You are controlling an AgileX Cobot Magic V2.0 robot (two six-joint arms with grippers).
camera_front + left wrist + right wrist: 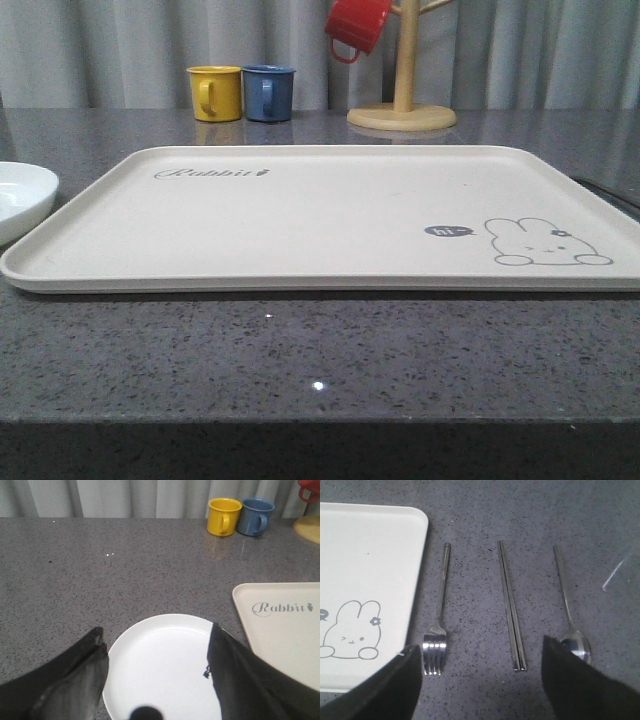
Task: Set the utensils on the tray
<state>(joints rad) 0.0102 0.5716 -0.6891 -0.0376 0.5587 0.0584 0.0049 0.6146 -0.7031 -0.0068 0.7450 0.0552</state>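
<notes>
The cream tray (300, 215) with the rabbit drawing lies flat across the middle of the table with nothing on it. In the right wrist view three silver utensils lie side by side on the grey counter beside the tray (365, 580): a fork (439, 615) nearest it, a pair of chopsticks (511, 605), then a spoon (569, 610). My right gripper (482, 652) hovers open above them, holding nothing. My left gripper (156, 650) is open and holds nothing above the round white plate (160, 667), left of the tray (285, 630).
A white plate (20, 195) sits at the tray's left edge. Behind the tray stand a yellow mug (215, 92), a blue mug (268, 92) and a wooden mug tree (402, 100) holding a red mug (355, 25). Bare counter lies in front.
</notes>
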